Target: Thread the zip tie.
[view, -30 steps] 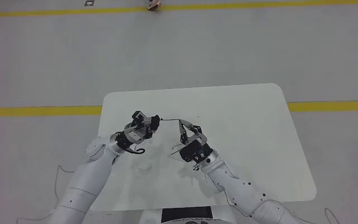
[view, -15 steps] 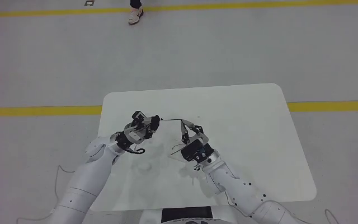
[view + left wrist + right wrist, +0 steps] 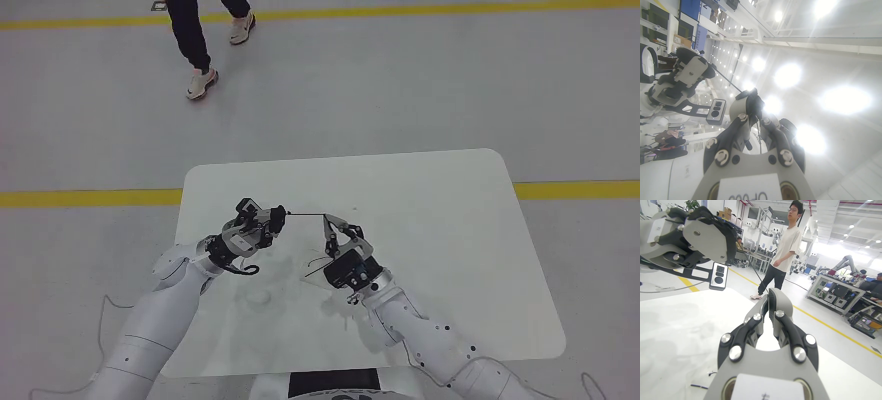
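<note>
- Pinches one end of a thin black plastic zip tie point(image 3: 753, 269) in the left claw point(image 3: 751, 97), shut tight.
- Clamps the other end in the right claw point(image 3: 769, 298), likewise closed.
- Stretches straight from claw to claw, above the white table point(image 3: 450, 200).

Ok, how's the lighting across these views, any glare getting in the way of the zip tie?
Left wrist view: ceiling lamps flare hard around the left gripper, yet the zip tie reads as a dark line. Right wrist view: even light, no glare at the right gripper. Top view: flat, even light on the table.
</note>
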Tool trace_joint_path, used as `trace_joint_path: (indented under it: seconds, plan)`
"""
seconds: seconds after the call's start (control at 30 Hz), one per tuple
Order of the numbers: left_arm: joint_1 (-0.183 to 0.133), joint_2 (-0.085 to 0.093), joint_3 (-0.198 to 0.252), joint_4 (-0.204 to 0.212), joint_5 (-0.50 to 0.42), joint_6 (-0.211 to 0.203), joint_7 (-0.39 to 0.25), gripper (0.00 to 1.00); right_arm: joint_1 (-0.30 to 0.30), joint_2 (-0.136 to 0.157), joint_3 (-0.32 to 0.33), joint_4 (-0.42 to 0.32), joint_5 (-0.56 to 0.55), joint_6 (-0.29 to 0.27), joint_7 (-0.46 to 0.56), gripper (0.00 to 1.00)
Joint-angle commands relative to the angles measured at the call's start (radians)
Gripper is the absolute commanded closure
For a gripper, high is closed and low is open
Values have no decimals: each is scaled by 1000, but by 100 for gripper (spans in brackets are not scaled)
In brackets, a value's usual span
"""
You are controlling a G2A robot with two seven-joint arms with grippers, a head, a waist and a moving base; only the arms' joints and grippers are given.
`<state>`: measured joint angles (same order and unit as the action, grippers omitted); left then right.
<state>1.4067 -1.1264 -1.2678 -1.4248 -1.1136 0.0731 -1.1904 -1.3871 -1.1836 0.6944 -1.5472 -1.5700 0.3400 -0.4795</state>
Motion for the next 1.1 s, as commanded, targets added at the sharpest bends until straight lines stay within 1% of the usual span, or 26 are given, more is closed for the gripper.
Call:
trace_joint_path:
  seconds: [0.0,0.17,0.43,0.6,0.7,0.73,0.77,1.07]
  plan:
    - [0,0,0,0,0,0,0,100,1,2,-2,-1,0,0,2,100]
    - [0,0,0,0,0,0,0,100,-3,5,2,-2,0,0,3,100]
    - [0,0,0,0,0,0,0,100,-24,11,34,-9,0,0,-1,100]
    - [0,0,0,0,0,0,0,100,-44,15,60,-19,0,0,-5,100]
    - [0,0,0,0,0,0,0,100,-74,12,76,-51,0,0,-2,100]
    - [0,0,0,0,0,0,0,100,-87,10,73,-67,0,0,-2,53]
    - [0,0,0,0,0,0,0,100,-95,8,67,-82,7,-4,-6,0]
    - [0,0,0,0,0,0,0,100,-95,8,67,-82,7,-4,-6,0]
